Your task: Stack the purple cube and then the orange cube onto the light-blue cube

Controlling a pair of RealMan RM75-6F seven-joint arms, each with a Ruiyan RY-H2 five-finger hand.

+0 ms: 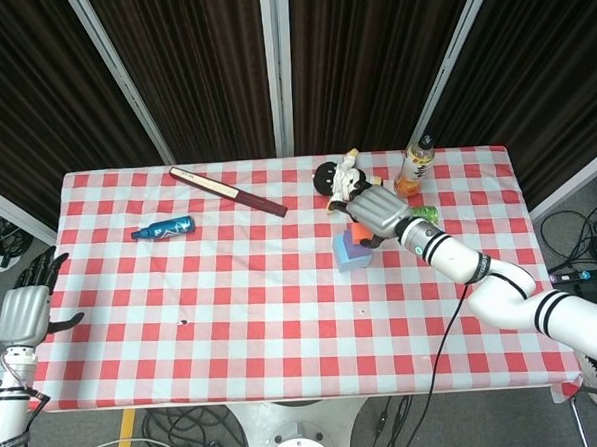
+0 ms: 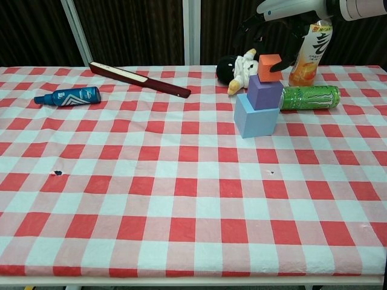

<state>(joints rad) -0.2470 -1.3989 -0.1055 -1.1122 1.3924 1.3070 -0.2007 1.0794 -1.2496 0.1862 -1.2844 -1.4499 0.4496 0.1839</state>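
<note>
The robot's right hand [image 1: 378, 212] reaches in from the right edge of the checked tablecloth [image 1: 273, 315], forearm stretched low across the table, its back turned up in the head view and covering part of the orange cube. In the chest view the right hand [image 2: 273, 25] hangs above the blocks with dark fingers [image 2: 253, 24] curved downward around the orange cube [image 2: 269, 67]. Whether the fingers actually grip that cube or merely bracket it cannot be told from either view. The orange cube sits directly below the palm, on top of the purple cube [image 2: 265, 93], which in turn rests on the rear corner of the light-blue cube [image 2: 255, 116].

Just behind the right hand lies a plush doll [image 2: 238, 70]; beside the hand's wrist side stand a drink bottle [image 2: 309, 53] and a green can [image 2: 310, 96] lying on its side. Well away, toward the far left of the cloth, lie a closed dark-red fan [image 1: 228, 191] and a blue spray bottle [image 1: 163, 229].

The left hand [image 1: 25, 310] is held off the table's left edge, level, fingers spread and holding nothing.
</note>
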